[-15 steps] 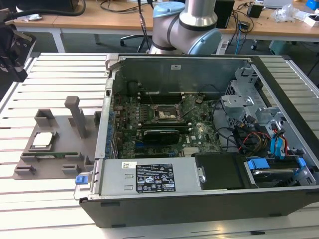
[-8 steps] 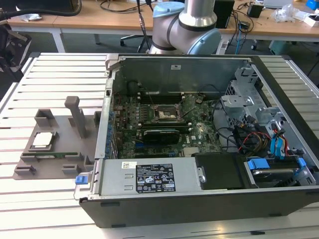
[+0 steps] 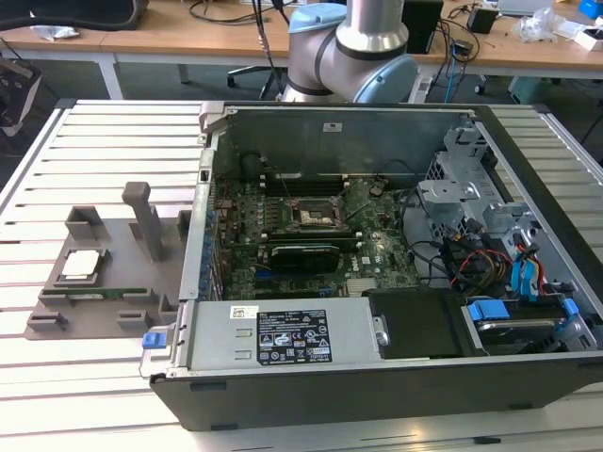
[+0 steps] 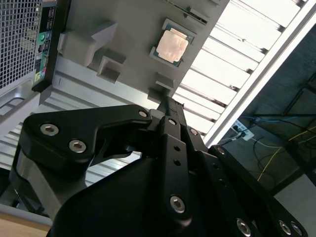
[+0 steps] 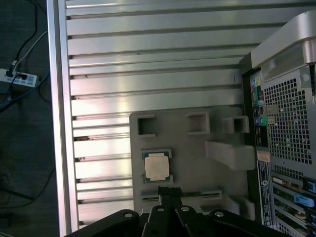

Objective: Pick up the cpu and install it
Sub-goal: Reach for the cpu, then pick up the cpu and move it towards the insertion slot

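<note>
above cpu (image 3: 79, 265): open | near: upright post (image 3: 146, 221) | exterior view's right: computer case wall (image 3: 201, 235)

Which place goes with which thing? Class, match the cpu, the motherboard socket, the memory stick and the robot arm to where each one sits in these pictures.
Things:
1. cpu
2. motherboard socket
3. memory stick
4. robot arm

Places:
A. inside the open computer case
B. beyond the case's far wall in the exterior view
C. in a square recess of the grey holder
D. in the grey holder's long narrow slot

Pairs: 1-C, 2-A, 3-D, 4-B
</note>
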You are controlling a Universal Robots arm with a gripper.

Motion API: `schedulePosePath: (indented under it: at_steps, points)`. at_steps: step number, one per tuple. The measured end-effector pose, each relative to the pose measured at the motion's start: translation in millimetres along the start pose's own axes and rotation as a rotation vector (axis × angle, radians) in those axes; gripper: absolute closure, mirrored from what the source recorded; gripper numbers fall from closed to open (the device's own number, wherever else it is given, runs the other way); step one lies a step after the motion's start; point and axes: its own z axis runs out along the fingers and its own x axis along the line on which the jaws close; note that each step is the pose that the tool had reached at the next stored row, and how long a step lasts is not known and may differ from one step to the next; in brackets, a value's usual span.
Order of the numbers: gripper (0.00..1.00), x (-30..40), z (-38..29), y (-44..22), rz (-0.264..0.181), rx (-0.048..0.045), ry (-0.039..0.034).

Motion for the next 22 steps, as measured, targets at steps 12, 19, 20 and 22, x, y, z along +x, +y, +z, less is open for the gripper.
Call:
schedulePosePath:
  at_steps: [12, 19, 20, 22]
  points:
    - [0.89, 16.8, -0.5, -1.3, 0.000, 0.0000, 0.0000]
    - [0.89, 21.1, -0.6, -1.6, 0.000, 0.0000, 0.0000]
    - [0.89, 21.4, -0.6, -1.6, 0.000, 0.0000, 0.0000]
    - [0.89, 21.8, -0.6, -1.6, 0.000, 0.0000, 0.0000]
